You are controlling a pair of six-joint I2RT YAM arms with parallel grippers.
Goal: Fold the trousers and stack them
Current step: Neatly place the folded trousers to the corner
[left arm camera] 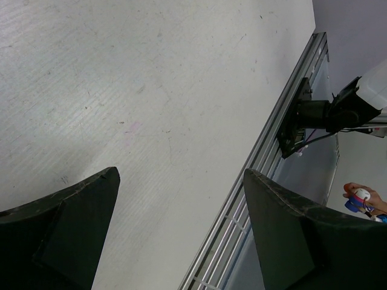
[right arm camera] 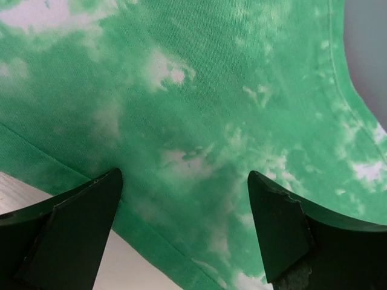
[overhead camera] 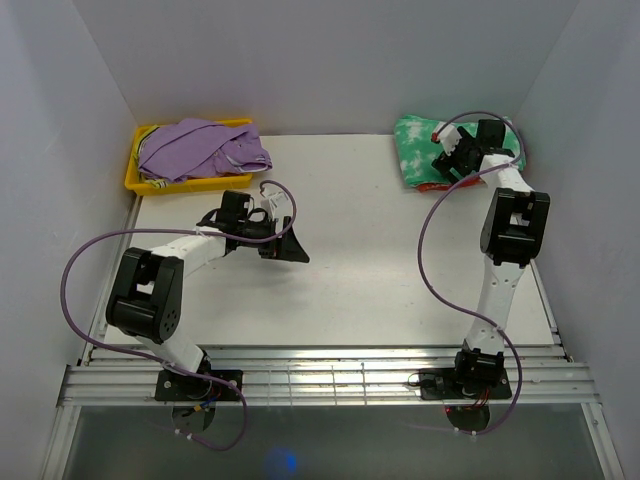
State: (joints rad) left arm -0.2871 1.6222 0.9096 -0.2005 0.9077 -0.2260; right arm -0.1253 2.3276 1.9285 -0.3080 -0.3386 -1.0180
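Green trousers (right arm camera: 199, 115) far right, right pincer (right arm camera: 184, 174) spread above, left pincer (left arm camera: 181, 171) spread over table (overhead camera: 380, 270)

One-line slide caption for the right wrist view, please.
Right gripper, jaws open, poised over the edge of the bright green cloth trousers with white tie-dye blotches lying on the white table.

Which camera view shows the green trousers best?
Top external: it shows the green trousers as a folded bundle in the far right corner. Right wrist shows only a close patch of cloth; left wrist shows none of it.
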